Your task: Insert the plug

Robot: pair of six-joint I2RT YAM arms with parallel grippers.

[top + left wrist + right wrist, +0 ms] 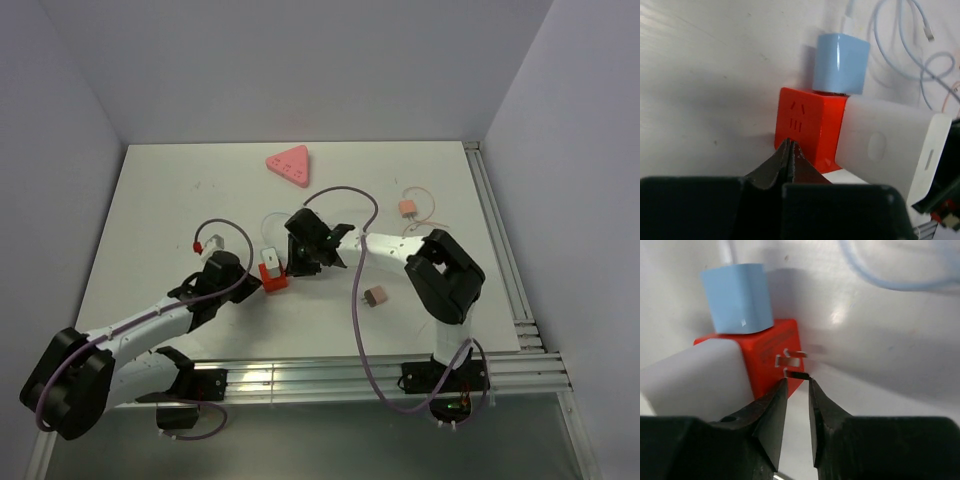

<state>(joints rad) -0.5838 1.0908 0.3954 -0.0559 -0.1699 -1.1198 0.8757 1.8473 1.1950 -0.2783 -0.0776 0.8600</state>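
Both claws crowd the red cube [272, 280]: my left gripper [790, 146], pinched closed on nothing, noses its face, white plug [890, 145] rightward; my right gripper [797, 381], all but closed, faces its prongs [790, 359].

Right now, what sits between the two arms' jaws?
The red cube, with a white block and a blue plug against its sides. The top view shows it between them; each wrist view shows it just ahead.
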